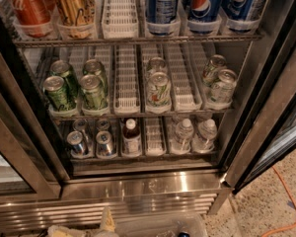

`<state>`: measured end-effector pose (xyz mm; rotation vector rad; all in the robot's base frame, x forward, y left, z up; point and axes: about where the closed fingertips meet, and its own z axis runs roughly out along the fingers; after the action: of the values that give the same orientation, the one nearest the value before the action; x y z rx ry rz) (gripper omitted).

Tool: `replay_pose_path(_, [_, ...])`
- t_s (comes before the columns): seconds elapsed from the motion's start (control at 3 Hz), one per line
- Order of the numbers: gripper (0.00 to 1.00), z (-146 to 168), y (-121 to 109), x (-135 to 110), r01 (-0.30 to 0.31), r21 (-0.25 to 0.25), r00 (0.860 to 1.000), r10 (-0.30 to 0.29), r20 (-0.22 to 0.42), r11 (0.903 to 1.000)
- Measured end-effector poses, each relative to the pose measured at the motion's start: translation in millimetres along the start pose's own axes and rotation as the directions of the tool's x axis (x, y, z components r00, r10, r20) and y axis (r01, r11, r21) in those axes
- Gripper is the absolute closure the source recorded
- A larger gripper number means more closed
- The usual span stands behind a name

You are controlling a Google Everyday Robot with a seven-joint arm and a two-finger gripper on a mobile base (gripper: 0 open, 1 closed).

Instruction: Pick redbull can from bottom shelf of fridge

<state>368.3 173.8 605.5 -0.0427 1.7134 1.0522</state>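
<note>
The fridge stands open in front of me, its steel frame and louvred base filling the view. On the bottom shelf, at the left, slim silver redbull cans stand in two lanes: one front can, a second beside it, and more behind them. My gripper shows only as pale parts at the bottom edge of the view. It is below the fridge's base, well short of the cans, and it holds nothing that I can see.
Right of the redbull cans stand a dark white-capped bottle and two water bottles. Green cans stand at the left of the rack above, with Pepsi cans higher up. The door frame angles out on the right. An orange cable crosses the floor.
</note>
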Motion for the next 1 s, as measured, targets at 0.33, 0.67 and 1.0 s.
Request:
replay_pose_path(0.33, [0.00,30.7,-13.8,-23.8,0.066,0.031,0.992,-0.069,0.108,0.9973])
replay_pose_path(0.67, [0.00,51.5,-18.5,-62.2,0.162,0.067,0.961,-0.173,0.215,0.9845])
replay_pose_path(1.0, [0.00,60.7,-12.6,-85.1,0.264,0.099,0.922,-0.281,0.267,0.9594])
